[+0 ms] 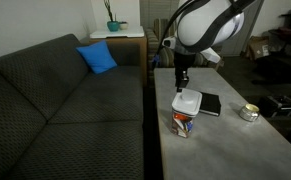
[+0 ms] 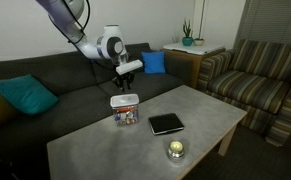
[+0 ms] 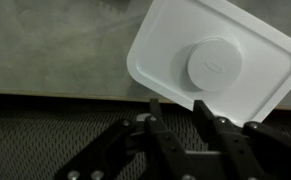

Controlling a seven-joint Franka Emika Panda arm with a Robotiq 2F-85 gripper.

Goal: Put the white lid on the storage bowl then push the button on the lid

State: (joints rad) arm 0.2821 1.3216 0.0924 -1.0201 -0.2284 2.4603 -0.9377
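On the storage bowl (image 1: 184, 124): white lid (image 3: 210, 60) | end effector (image 3: 176, 105) just above | jaws parted, empty

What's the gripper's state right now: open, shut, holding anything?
Gripper: open, fingers apart, holding nothing. It hangs just above the white lid, which sits on the bowl.

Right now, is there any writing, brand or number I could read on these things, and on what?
No text can be read anywhere.
White lid: plain; its button carries a faint mark in the wrist view, too blurred to read.
Storage bowl: colourful contents, any print too small.
Black book and tin: no legible writing.
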